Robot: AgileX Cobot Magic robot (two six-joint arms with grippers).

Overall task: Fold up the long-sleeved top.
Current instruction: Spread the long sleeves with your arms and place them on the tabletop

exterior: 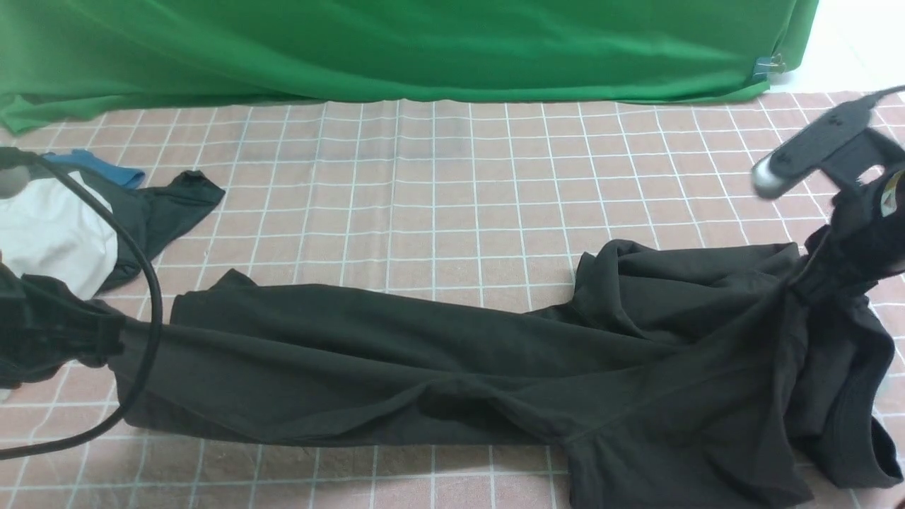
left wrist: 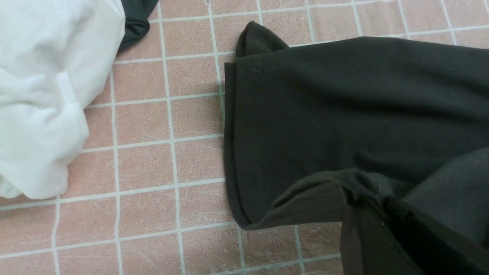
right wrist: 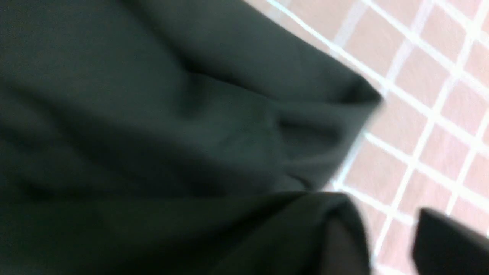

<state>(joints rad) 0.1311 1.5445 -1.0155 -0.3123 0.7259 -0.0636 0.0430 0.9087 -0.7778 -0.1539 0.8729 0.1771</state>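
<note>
- Plainly, the long-sleeved top lies across the desk, drawn into a long band. One end is at our left hand and the other is heaped below our right hand.
- Our left hand is clamped together on the top's hem end; its wrist view shows the cloth gathered into it.
- Our right hand hangs over the top's bunched end. Its blurred wrist view shows the fingers apart with desk between them, yet cloth rises in a peak to it.
- We judge that some cloth may be draped on one finger. If that hand pulls away, the caught cloth could drag the heap and twist the band.
- If the peak simply drops, it lands on the rumpled heap, and any fold made over that would set in creases.
- A black cable loops across the top's left end and could snag the cloth when we lift there.
- The white garment and the smaller dark cloth with blue trim lie just beyond the top's left end, so a wide sweep could gather them in.
- We see no box, basket or bin, so nothing sits inside anything.
</note>
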